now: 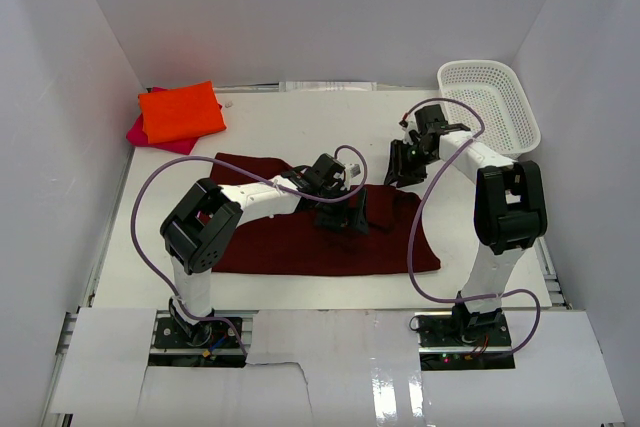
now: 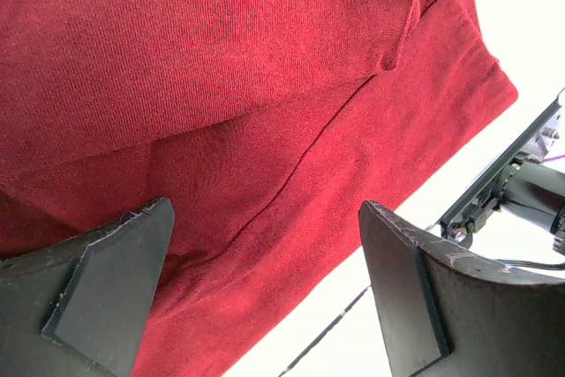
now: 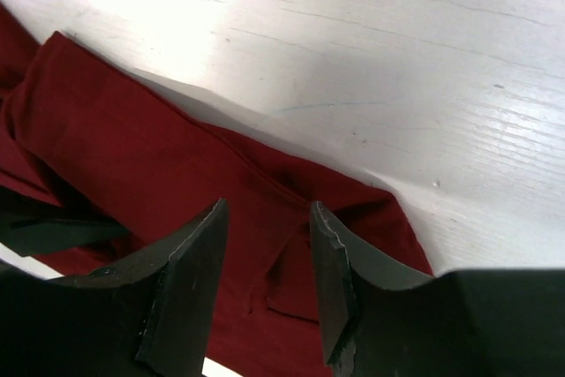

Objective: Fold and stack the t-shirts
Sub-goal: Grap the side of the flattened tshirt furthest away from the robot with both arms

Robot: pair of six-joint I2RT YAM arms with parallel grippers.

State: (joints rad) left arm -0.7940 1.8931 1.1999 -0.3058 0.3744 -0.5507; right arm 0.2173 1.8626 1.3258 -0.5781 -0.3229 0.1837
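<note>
A dark maroon-red t-shirt lies spread flat across the middle of the table. My left gripper hovers over its upper middle, jaws wide open with nothing between them. In the left wrist view the gripper is just above the cloth near its hem. My right gripper is at the shirt's far right corner. Its jaws stand partly apart above a rumpled fold of the cloth, gripping nothing. A folded orange t-shirt rests on a magenta-pink one at the back left.
A white mesh basket stands at the back right corner. White walls close in the table on the left, back and right. Purple cables loop from both arms over the shirt.
</note>
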